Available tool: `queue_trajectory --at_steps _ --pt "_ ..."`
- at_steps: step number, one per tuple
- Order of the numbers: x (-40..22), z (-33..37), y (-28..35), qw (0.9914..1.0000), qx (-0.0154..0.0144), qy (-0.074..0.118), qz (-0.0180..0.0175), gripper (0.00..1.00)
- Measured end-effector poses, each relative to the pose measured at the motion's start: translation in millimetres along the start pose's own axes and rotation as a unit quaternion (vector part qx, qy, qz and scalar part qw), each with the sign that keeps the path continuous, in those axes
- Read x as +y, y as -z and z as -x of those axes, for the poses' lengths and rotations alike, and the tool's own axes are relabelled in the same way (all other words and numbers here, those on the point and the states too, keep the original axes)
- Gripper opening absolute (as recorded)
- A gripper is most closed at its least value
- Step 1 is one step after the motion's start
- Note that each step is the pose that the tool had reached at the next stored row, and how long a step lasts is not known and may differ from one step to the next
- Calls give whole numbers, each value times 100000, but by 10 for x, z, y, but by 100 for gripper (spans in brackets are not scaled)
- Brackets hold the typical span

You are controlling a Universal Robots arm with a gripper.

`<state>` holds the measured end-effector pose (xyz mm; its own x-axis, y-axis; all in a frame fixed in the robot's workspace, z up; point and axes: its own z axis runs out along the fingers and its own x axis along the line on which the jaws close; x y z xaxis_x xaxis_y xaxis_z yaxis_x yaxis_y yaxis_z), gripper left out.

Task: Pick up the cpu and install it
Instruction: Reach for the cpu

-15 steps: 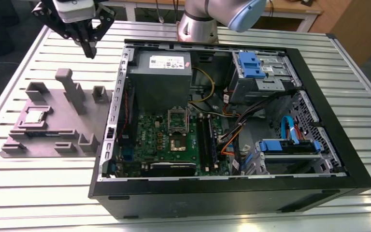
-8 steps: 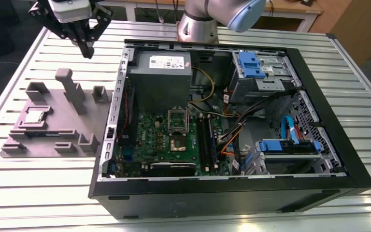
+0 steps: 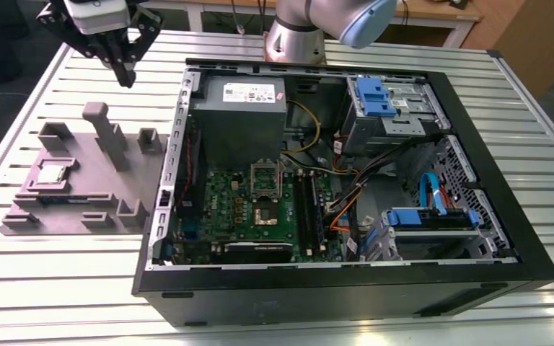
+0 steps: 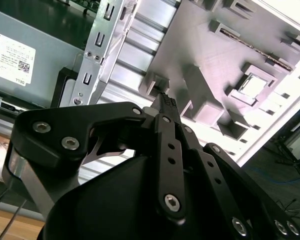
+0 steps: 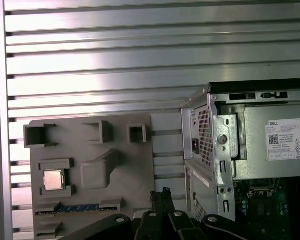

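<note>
The cpu (image 3: 54, 173) lies flat in a square pocket of a grey holder (image 3: 84, 209) at the middle left of the exterior view, its shiny top facing up; both wrist views show it seated in that pocket (image 4: 252, 86) (image 5: 53, 180), with nothing touching it. The holder rests on a slatted metal table (image 3: 66, 288), just beside the open computer case (image 3: 508, 238) that fills the centre and right of the exterior view. The claw (image 3: 125, 78) hangs in the upper left of that view, above the far end of the holder and well apart from the cpu. Its fingers are pressed together with no gap, and nothing is held between them; both wrist views show the same closed, empty tips (image 4: 163, 97) (image 5: 160, 194) pointing down toward the holder. Inside the case, a green motherboard (image 3: 248, 216) lies below the grey power supply box (image 3: 243, 122). The arm (image 3: 296, 36) rises behind the case at the top centre.
</note>
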<state>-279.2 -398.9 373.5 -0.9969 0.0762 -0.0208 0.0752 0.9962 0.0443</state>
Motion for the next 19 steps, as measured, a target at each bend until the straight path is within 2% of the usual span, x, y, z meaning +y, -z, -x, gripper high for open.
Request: queue_trajectory --at_steps 19 --pt "-9 -117 -10 100000 50 -3 -5 11"
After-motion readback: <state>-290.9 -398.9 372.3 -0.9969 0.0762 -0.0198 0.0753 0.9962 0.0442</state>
